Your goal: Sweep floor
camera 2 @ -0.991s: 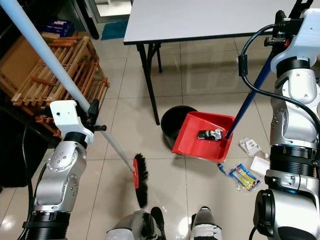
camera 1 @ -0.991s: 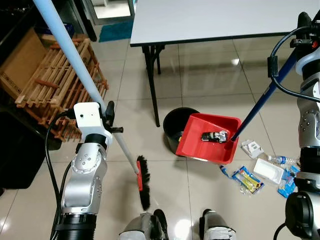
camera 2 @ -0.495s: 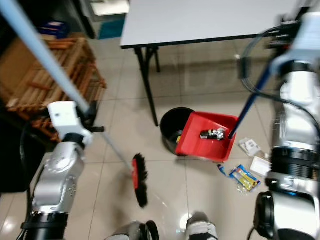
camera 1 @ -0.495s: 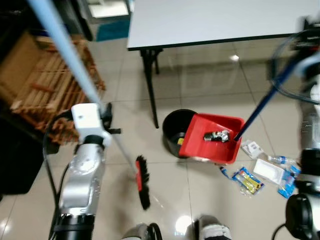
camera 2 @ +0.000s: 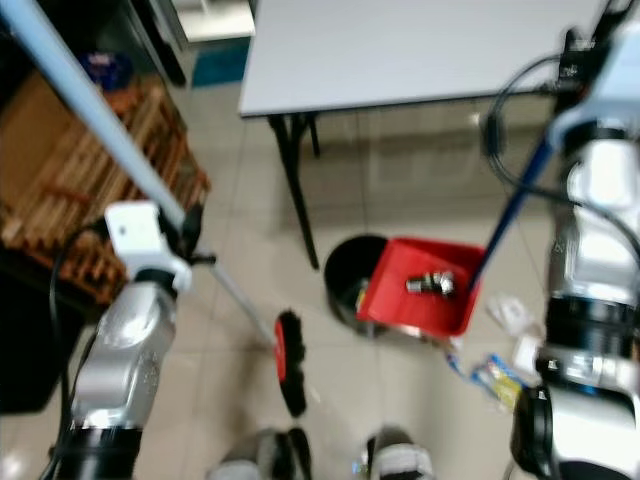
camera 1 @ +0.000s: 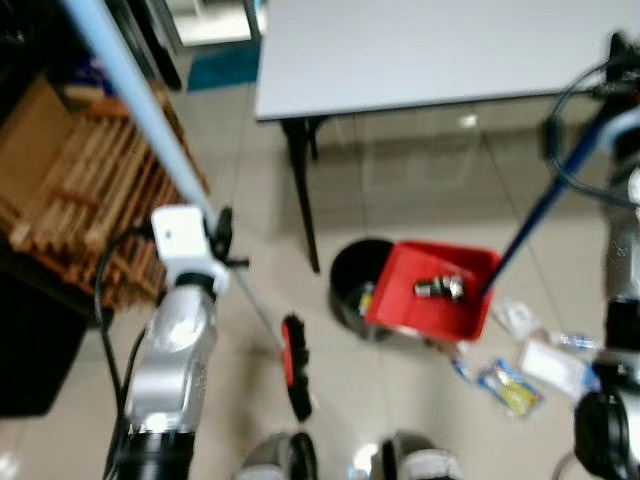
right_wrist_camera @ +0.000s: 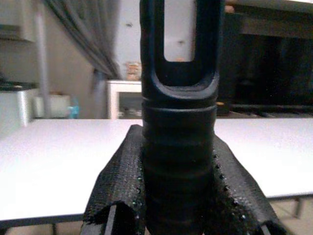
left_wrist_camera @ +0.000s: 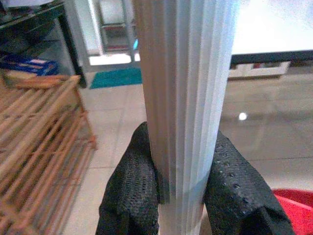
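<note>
Broom (camera 1: 292, 365): red/black head on floor, just in front of robot's L foot; pale ribbed pole (left_wrist_camera: 183, 98) slants up and away to the L, past the wooden rack (camera 1: 70, 200).
Left gripper (left_wrist_camera: 183, 196): fingers pressed tight on both sides of the pole, pinching it at mid-length, well above the head.
Dustpan (camera 1: 435, 300): red, w/ a small dark/silver bit of trash inside; to the R of the broom head, next to the black bin (camera 1: 350, 290).
Right gripper (right_wrist_camera: 178, 205): pads clamped on top end of the dustpan's dark handle (right_wrist_camera: 178, 73); blue shaft (camera 1: 545, 210) runs down to the pan.
Litter (camera 1: 525, 365): wrappers, packets still on tiles, beyond the pan on the side away from the broom.
Step (my read): holding broom and pan, trash still in pan.
Doing it well: keep pan steady so trash stays in.
L arm pose: forearm reaching forward, about level, wrist level w/ mid-pole.
R arm pose: raised high at far R, by the table (camera 1: 420, 50) edge.
Note: head views blurred.
</note>
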### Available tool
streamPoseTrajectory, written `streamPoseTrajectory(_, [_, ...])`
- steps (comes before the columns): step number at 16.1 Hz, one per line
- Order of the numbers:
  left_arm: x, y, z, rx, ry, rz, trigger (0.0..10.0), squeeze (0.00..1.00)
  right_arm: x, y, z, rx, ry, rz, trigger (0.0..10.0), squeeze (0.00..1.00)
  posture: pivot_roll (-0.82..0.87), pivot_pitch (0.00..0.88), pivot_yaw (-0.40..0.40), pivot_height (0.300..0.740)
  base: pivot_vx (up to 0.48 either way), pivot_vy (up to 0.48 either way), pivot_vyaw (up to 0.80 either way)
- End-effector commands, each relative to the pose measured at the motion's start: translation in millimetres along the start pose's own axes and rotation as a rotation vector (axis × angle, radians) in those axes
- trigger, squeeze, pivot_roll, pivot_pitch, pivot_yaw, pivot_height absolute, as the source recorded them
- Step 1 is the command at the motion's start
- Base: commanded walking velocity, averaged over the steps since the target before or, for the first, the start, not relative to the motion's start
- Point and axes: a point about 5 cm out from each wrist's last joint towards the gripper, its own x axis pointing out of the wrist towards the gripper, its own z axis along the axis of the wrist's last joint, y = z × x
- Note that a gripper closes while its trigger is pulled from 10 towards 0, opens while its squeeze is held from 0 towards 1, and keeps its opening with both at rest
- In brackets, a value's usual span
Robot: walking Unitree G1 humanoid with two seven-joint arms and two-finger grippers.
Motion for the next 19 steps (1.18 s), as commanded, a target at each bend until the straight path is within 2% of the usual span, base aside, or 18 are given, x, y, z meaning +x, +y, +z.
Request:
streamPoseTrajectory(1, [-1.6, 4.7, 6, 0.02, -0.027, 0.016, 10.0, 0.0, 2.1, 0.5, 12, 0.02, -0.057, -0.007, 10.0, 0.0, -0.21, 0.196, 0.136, 0.74, 0.0, 0.0, 0.0])
streamPoseTrajectory(15, [-2.2, 4.4, 4, 0.025, -0.016, 0.008, 10.0, 0.0, 2.7, -0.5, 10, 0.006, -0.048, -0.006, 10.0, 0.0, -0.2, 0.192, 0.139, 0.74, 0.0, 0.0, 0.0])
streamPoseTrajectory(19, [-4.9, 7.1, 4, 0.032, -0.011, 0.008, 10.0, 0.0, 6.7, -10.3, -1, -0.045, -0.006, -0.016, 10.0, 0.0, -0.19, 0.197, 0.147, 0.74, 0.0, 0.0, 0.0])
